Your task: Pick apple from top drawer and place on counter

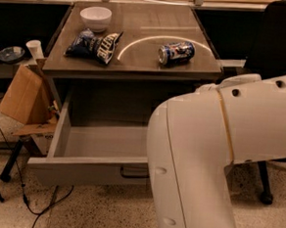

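The top drawer [87,168] stands pulled open below the counter [147,47], its dark pull handle [134,172] partly showing at the front. The visible left part of the drawer's inside holds nothing. The apple is not in view; my white arm [213,155] fills the right foreground and hides the drawer's right part. The gripper is hidden behind the arm and does not show.
On the counter lie a white bowl [95,18], a blue chip bag [95,45] and a blue soda can [176,52] on its side by the pale arc. A cardboard box [21,95] stands left of the cabinet. A black chair [281,37] is at the right.
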You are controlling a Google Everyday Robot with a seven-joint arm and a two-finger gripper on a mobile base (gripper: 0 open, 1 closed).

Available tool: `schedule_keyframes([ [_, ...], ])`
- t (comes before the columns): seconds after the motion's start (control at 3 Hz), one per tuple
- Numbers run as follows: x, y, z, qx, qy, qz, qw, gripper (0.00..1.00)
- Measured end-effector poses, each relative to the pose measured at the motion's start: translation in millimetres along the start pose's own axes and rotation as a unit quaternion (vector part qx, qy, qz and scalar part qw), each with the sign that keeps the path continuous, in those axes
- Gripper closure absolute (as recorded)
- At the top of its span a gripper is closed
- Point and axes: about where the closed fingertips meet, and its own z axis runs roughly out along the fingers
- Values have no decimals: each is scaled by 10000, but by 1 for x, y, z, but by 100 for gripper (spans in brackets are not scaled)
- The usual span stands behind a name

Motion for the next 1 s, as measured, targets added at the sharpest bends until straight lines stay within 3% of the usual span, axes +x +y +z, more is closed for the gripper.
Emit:
schedule_keyframes([
  [0.67, -7, 13, 9, -286, -140, -487, 9983, 0],
  [1.0, -5, 16, 15, -381, 3, -732, 9966, 0],
])
